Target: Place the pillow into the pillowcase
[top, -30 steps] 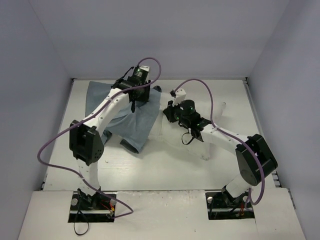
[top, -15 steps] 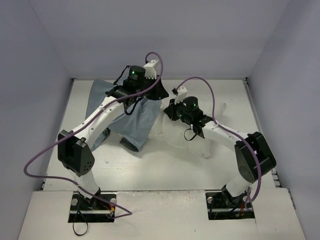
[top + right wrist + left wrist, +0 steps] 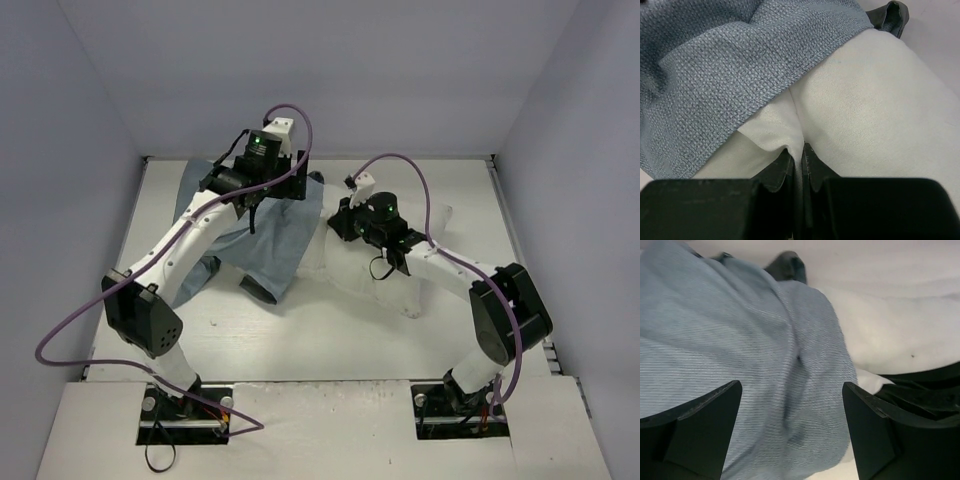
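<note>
The pillowcase [image 3: 272,238] lies pale blue-grey side up at the back left of the table, with dark folds showing at its near edge. Its right hem drapes over the left end of the white pillow [image 3: 432,250]. My left gripper [image 3: 262,192] hovers over the pillowcase [image 3: 740,355] with its jaws wide open and nothing between them [image 3: 790,432]; the pillow [image 3: 890,335] shows to its right. My right gripper [image 3: 345,218] is shut on a pinched fold of the pillow [image 3: 870,100], just beside the pillowcase hem [image 3: 730,70]; its tips [image 3: 799,152] squeeze white fabric.
Pale walls close the table in at the back and on both sides [image 3: 110,200]. Purple cables [image 3: 410,175] loop above both arms. A dark corner of the pillowcase [image 3: 260,290] pokes out toward the table's middle.
My left gripper has let go of the pillowcase edge, opened wide and risen. The fabric has dropped onto the pillow's end. The right gripper has kept its hold.
</note>
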Controlling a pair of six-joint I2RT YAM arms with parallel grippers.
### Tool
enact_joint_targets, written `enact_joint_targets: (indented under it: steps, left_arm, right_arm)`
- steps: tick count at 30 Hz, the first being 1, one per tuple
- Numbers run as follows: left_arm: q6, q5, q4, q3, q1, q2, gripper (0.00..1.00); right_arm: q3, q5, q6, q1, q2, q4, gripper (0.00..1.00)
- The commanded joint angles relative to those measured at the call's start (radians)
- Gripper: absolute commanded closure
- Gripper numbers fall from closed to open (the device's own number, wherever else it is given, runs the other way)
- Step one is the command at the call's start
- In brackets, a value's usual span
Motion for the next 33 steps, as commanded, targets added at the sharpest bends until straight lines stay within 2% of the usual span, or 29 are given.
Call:
enact_joint_targets:
  steps: [1,12,14,18,19,20,21,25,26,29,33]
  left_arm:
    - [0.099,-0.167,-0.022,0.064,0.005,-0.047,0.22]
    - [0.107,-0.141,-0.053,0.173,0.016,0.187,0.22]
    - [0.114,-0.14,-0.056,0.183,0.019,0.207,0.26]
    - [0.117,-0.172,-0.097,0.217,0.036,0.242,0.64]
    - [0.114,-0.176,-0.11,0.226,0.042,0.25,0.87]
    - [0.113,-0.177,-0.122,0.234,0.048,0.26,1.0]
    - [0.111,-0.175,-0.124,0.236,0.053,0.26,1.0]
    - [0.108,-0.024,-0.111,0.242,0.034,0.233,1.0]
    - [0.094,0.109,-0.095,0.268,0.028,0.225,1.0]
    - [0.019,0.382,-0.001,0.28,-0.007,0.207,1.0]
    - [-0.083,0.567,0.137,0.193,-0.058,0.191,1.0]
  right_arm:
    - [0.031,-0.019,-0.005,-0.008,0.0,0.024,1.0]
    - [0.06,-0.02,-0.014,-0.008,0.017,0.009,1.0]
    - [0.06,-0.022,-0.014,-0.008,0.018,0.006,1.0]
    - [0.053,-0.025,-0.014,-0.008,0.018,0.003,1.0]
    - [0.051,-0.026,-0.014,-0.008,0.02,0.001,1.0]
    - [0.051,-0.025,-0.014,-0.008,0.02,0.001,1.0]
    - [0.051,-0.026,-0.015,-0.008,0.021,0.001,1.0]
    - [0.056,-0.026,-0.022,-0.008,0.029,0.001,1.0]
    - [0.059,-0.026,-0.025,-0.008,0.031,0.001,1.0]
    - [0.076,-0.046,-0.02,-0.016,0.046,0.001,1.0]
    - [0.091,-0.083,-0.011,-0.034,0.055,0.001,1.0]
